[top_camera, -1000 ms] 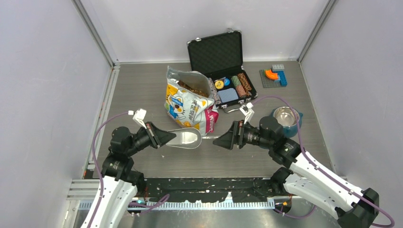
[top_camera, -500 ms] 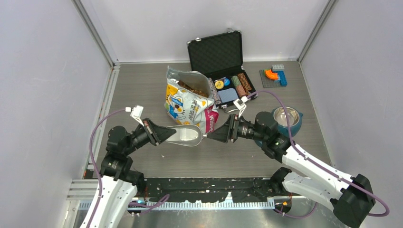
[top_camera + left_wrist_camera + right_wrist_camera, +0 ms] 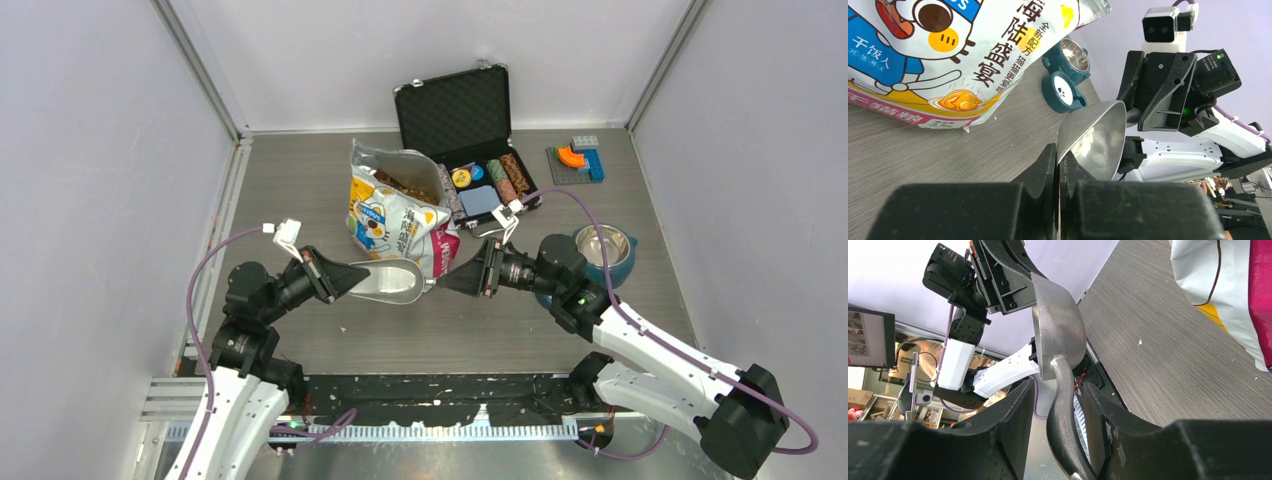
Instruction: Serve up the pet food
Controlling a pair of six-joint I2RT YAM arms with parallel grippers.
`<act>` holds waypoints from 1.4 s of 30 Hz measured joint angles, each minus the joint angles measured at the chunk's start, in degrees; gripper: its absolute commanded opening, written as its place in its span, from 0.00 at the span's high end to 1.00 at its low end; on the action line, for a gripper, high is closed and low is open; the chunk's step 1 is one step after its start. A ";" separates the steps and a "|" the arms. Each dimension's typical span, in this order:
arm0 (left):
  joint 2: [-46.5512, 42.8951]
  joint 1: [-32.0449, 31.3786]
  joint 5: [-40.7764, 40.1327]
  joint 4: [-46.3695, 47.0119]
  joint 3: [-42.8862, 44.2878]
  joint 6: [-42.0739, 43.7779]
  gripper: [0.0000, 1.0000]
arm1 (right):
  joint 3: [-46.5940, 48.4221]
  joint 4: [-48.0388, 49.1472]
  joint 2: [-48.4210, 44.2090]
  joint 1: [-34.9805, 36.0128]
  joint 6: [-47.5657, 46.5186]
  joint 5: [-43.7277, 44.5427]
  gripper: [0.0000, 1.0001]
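Left pincer (image 3: 362, 278) clamped on bowl rim of metal scoop (image 3: 392, 283), scoop held clear above table (image 3: 300, 190). Right pincer (image 3: 1058, 390) opposite, fingers apart, straddling scoop handle; gap shows on both sides of handle. Just behind scoop: cartoon-cat bag (image 3: 395, 225) upright, top open, pet food (image 3: 405, 187) visible inside at mouth. Right of bag: teal bowl (image 3: 603, 250) with steel liner. Farthest: black case (image 3: 455, 110), lid up, poker chips in tray.
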 measured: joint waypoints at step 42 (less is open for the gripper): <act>2.93 -0.04 -5.35 -4.70 6.40 2.16 0.01 | 13.90 -19.28 -1.31 -0.22 -8.26 4.20 0.95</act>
